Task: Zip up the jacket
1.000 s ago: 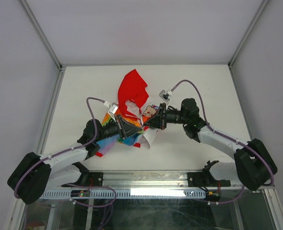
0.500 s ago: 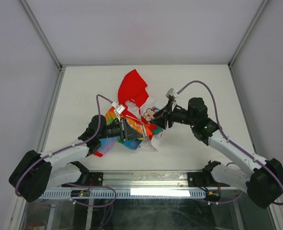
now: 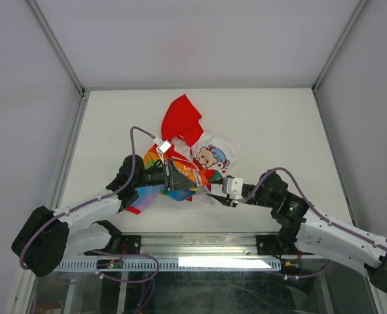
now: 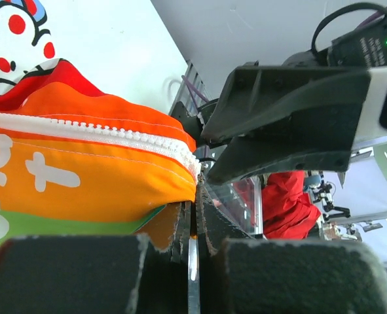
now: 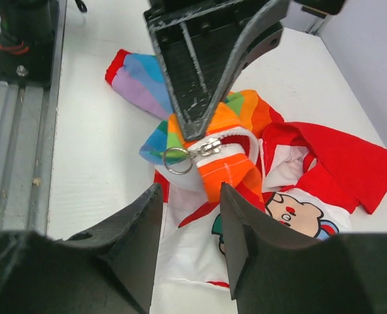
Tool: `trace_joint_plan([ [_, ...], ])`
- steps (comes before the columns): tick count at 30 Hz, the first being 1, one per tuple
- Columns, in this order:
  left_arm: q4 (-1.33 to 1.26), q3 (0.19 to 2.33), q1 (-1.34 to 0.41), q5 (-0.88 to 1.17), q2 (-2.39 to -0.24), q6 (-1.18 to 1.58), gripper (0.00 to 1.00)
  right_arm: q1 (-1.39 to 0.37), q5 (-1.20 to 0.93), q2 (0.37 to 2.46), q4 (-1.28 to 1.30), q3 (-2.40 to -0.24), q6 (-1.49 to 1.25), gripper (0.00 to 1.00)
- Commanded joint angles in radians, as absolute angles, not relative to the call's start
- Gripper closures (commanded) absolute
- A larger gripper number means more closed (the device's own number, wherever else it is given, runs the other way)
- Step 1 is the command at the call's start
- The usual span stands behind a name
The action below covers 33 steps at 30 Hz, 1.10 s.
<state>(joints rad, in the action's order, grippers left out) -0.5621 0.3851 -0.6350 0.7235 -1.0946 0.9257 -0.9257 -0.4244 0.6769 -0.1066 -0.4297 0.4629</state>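
The jacket [image 3: 209, 157] lies crumpled mid-table, its red hood [image 3: 182, 121] at the far side and a white bear-print panel spread to the right. My left gripper [image 3: 182, 178] is shut on the orange rainbow-striped edge beside the zipper [image 4: 101, 131] and holds it lifted; its pads [image 4: 239, 275] pinch the fabric. My right gripper [image 3: 214, 194] is open and empty, just near and right of the jacket, apart from it. In the right wrist view the jacket [image 5: 298, 216] shows a metal zipper slider with a ring [image 5: 177, 160] hanging under the left gripper [image 5: 206, 65], beyond my open right gripper [image 5: 190, 193].
The white table [image 3: 278, 124] is walled on three sides. A metal rail [image 3: 200, 245] runs along the near edge by the arm bases. A rainbow sleeve [image 3: 144, 196] lies under the left arm.
My right gripper let go of the jacket and drew back toward the near edge. The white bear-print panel dropped and spread flat. The left gripper kept its hold, almost still.
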Motion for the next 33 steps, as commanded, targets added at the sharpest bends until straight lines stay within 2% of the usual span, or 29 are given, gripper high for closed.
trace_joint_plan([
  [1, -0.64, 0.426, -0.633, 0.755, -1.092, 0.961, 1.0, -1.029, -0.246, 0.65, -0.199, -0.4, 0.618, 0.58],
  [9, -0.643, 0.424, -0.634, 0.753, -1.092, 0.971, 1.0, -1.2, 0.004, 0.712, -0.434, -0.311, 0.704, 0.53],
  [16, -0.647, 0.423, -0.633, 0.755, -1.096, 0.973, 1.0, -1.283, 0.182, 0.808, -0.652, -0.254, 0.782, 0.52],
  [24, -0.673, 0.419, -0.634, 0.761, -1.104, 0.99, 1.0, -1.327, 0.277, 0.89, -0.809, -0.229, 0.835, 0.52],
  [33, -0.689, 0.41, -0.634, 0.754, -1.104, 1.009, 1.0, -1.357, 0.319, 0.961, -0.849, -0.234, 0.868, 0.53],
])
